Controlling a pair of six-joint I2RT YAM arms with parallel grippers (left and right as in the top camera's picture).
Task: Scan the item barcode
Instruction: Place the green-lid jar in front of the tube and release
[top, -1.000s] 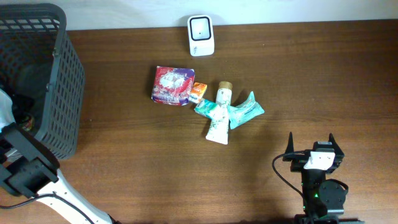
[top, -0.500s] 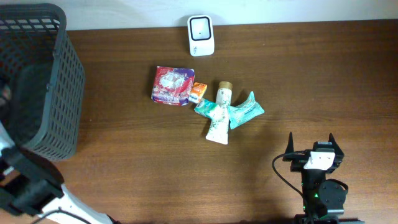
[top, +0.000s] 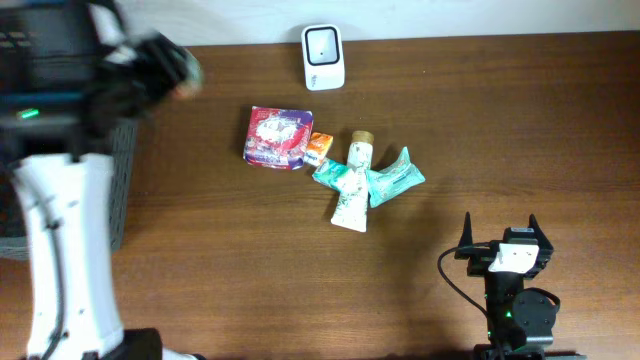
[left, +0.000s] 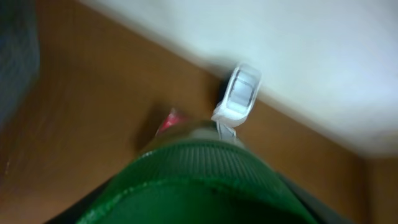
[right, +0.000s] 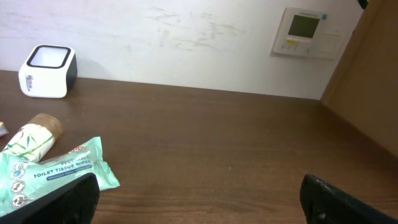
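Inside left gripper (top: 165, 68) sits a green ribbed item (left: 199, 180).

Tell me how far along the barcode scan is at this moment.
Done: the left gripper appears to hold a green ribbed item. In hand: it hangs short of the scanner, not over it. Left: presenting the barcode; the red packet, tube and wipes lie on the table. Right gripper parked open.

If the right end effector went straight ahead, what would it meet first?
Likely nothing before the back wall: the right end effector faces bare table; the wipes pack lies to its left.
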